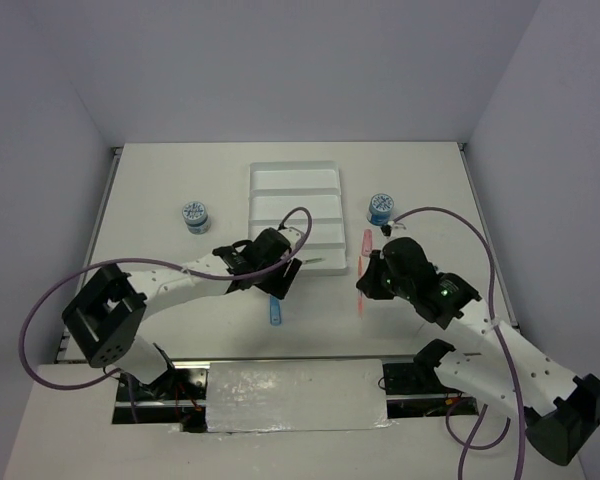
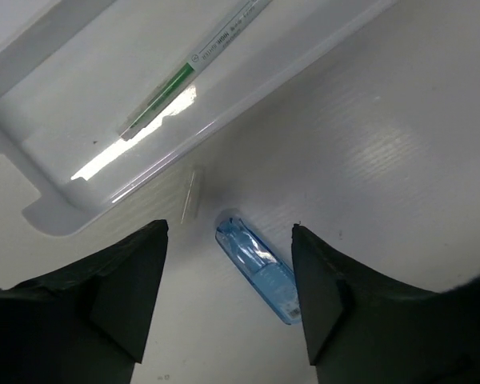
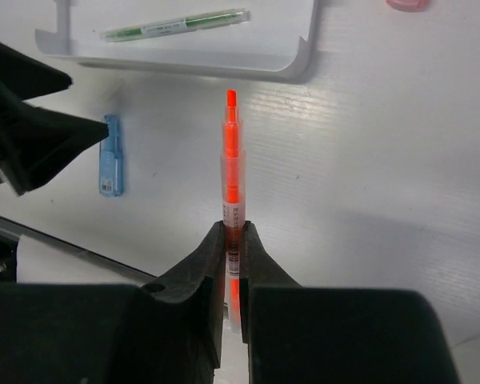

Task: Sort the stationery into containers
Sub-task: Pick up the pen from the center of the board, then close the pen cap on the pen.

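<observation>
The white tray [image 1: 295, 190] lies at the table's middle back, a grey-green pen [image 2: 168, 92] in its nearest compartment. My left gripper [image 2: 230, 228] hovers open just in front of the tray's rim [image 2: 64, 216]. Below and between its fingers a short blue stick [image 2: 260, 268] lies flat on the table, touching neither finger. My right gripper [image 3: 233, 228] is shut on a thin orange pen [image 3: 233, 160] whose tip points at the tray [image 3: 296, 68]. From above, the blue stick [image 1: 275, 313] and the orange pen [image 1: 361, 300] lie near the tray's front.
Two blue-white tubs stand either side of the tray, one on the left [image 1: 195, 215] and one on the right [image 1: 381, 208]. A pink stick [image 1: 367, 241] lies by the tray's right edge. A small clear piece [image 2: 192, 192] rests against the rim.
</observation>
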Robot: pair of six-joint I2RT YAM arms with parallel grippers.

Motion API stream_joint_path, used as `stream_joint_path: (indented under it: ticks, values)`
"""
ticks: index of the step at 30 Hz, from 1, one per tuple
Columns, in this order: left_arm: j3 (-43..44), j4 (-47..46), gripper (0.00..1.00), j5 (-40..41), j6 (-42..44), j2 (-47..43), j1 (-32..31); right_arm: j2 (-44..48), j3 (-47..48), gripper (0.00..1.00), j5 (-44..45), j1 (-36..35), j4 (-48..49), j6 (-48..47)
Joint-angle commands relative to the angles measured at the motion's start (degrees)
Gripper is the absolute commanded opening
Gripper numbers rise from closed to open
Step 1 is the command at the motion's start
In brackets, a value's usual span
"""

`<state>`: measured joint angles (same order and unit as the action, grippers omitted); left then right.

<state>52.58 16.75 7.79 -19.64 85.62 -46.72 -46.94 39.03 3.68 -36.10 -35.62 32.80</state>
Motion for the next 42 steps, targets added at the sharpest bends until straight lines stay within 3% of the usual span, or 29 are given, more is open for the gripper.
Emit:
stream_joint_path:
  ticks: [1, 8, 25, 42]
  values:
    - [2.6, -2.5, 0.73, -1.0, 4.4, 2.6, -0.2, 3.3, 1.8, 0.00, 0.9, -0.5, -4.1, -0.2]
    - [3.8, -2.0, 0.53, -0.2, 4.9, 4.7, 0.1, 6.2, 0.6, 0.00, -1.4, -0.7, -3.7, -1.4]
    - [4.5, -0.2, 0.52, 0.6, 4.4, 9.1, 2.6, 6.9, 1.3, 0.00, -3.2, -2.1, -3.5, -2.9]
    - [4.4, 0.8, 0.38, 1.9, 3.9, 11.7, 2.7, 6.7, 2.7, 0.00, -2.6, -4.4, -3.9, -3.1]
